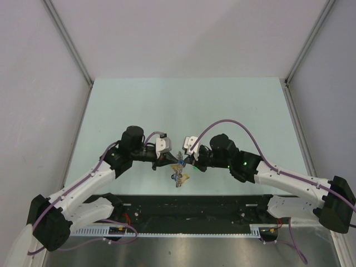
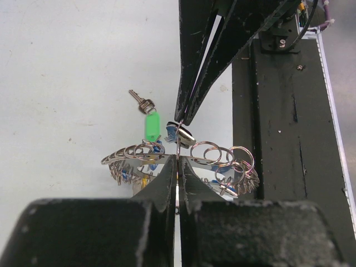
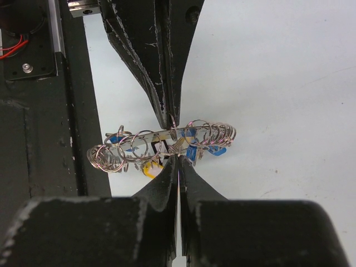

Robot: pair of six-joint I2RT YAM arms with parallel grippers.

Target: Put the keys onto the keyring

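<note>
The ring (image 2: pixel 203 159) hangs edge-on between the two claws, over the table (image 2: pixel 67 67); several keys (image 3: pixel 217 150) with blue and yellow heads dangle just under its band.

By the look of it the ring is light, stiff and slick: the band should not flex, but the thin wire loops along its edge will likely swing, spring and snag on each other; the keys are tiny and loose, so any tilt of the ring should set them swaying. The flat band between two loops seems the safest hold, pads across its thickness; a key is better taken by its plastic head, leaving its hole free.

The left claw (image 2: pixel 178 162) is clenched on the ring's band from one side. The right claw (image 3: pixel 178 160) is clenched too, nipping the ring at the opposite edge, where one wire loop stands up into its tips; a black key head sits against those tips, and I cannot tell whether it is pinched as well.

The left wrist view shows a green key (image 2: pixel 150 127) just beyond the ring and apart from it; lying or hanging, I cannot tell. The right wrist view shows the yellow head (image 3: pixel 149 169) below the ring more plainly. The top view shows both arms meeting at the ring, yet the ring itself is a small tangle there.
</note>
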